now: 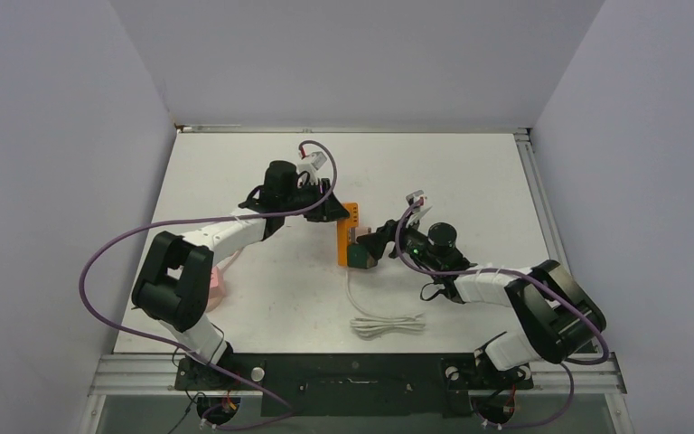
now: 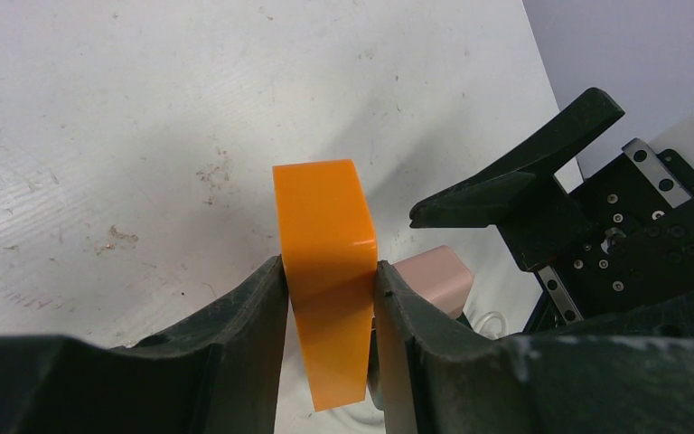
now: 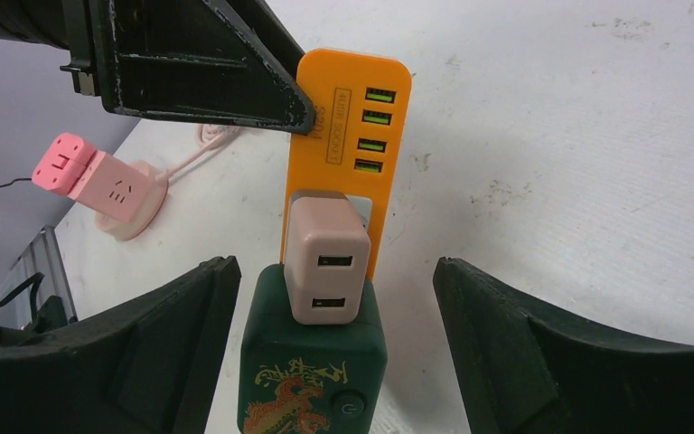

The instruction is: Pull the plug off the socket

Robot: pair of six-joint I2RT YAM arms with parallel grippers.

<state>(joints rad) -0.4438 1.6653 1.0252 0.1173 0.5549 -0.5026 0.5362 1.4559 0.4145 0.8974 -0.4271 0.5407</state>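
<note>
Top external view: shows the flat orange plastic socket strip (image 1: 350,228) held up above the middle of the white desk (image 1: 470,172), set lengthwise between the two arms, with the left gripper (image 1: 332,206) at its far end and the right gripper (image 1: 372,244) at its near end. Looks like a deliberate split of labour, anchoring one end and working the other. From the left wrist, reads as a firm pinch, jaws pressed against two opposite sides of the strip, presumably to keep it from shifting under a pull. From the right wrist, finds the beige rounded plastic plug (image 3: 325,258) seated in the strip's face below a row of four green ports, and partly overlapping a dark green box with a dragon print (image 3: 312,371) at the near end. Puts the right gripper wide apart and holding nothing, one finger on either side of plug and box with clear gaps, lined up along the strip as if for closing on the plug's flanks. Suggests a grasp not yet made. Leaves a pink cube socket on a pink cord (image 3: 90,181) and a coiled white cable (image 1: 387,323) well apart from both grippers, likely no part of this job.
</note>
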